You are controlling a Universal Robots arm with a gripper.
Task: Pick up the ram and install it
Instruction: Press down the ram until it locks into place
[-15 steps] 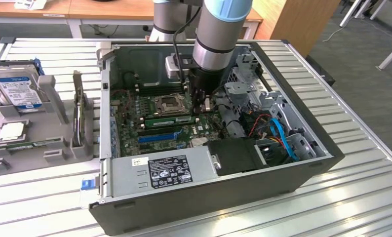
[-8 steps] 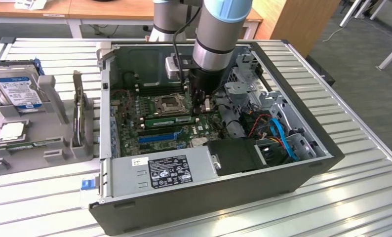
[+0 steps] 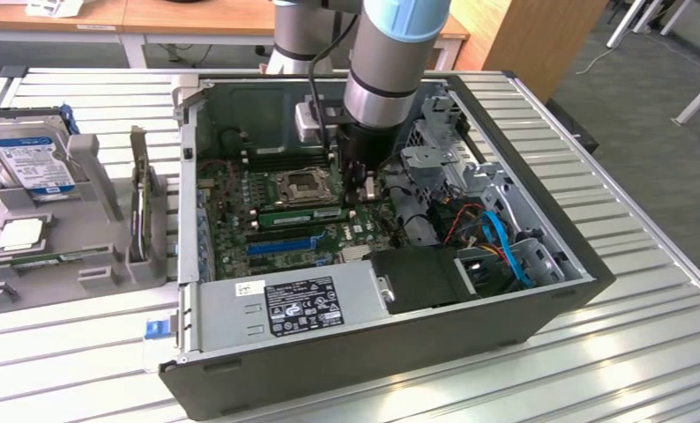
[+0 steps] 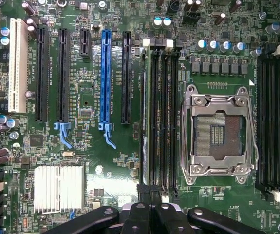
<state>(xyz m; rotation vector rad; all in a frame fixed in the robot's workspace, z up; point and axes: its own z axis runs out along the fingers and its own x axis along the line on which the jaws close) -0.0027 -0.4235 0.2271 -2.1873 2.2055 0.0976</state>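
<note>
Gripper (image 4: pixel 149 192) fingertips hide the ram's (image 4: pixel 146 117) near end — contact unclear

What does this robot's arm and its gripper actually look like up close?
The arm is a thick round tube in silver-grey metal with a light blue cap at a joint. A thin black cable runs down along it. Lower down it narrows into a dark, black wrist section. The gripper is black, with rounded linkage bars fastened by round bolts, seen in the wrist view.
</note>
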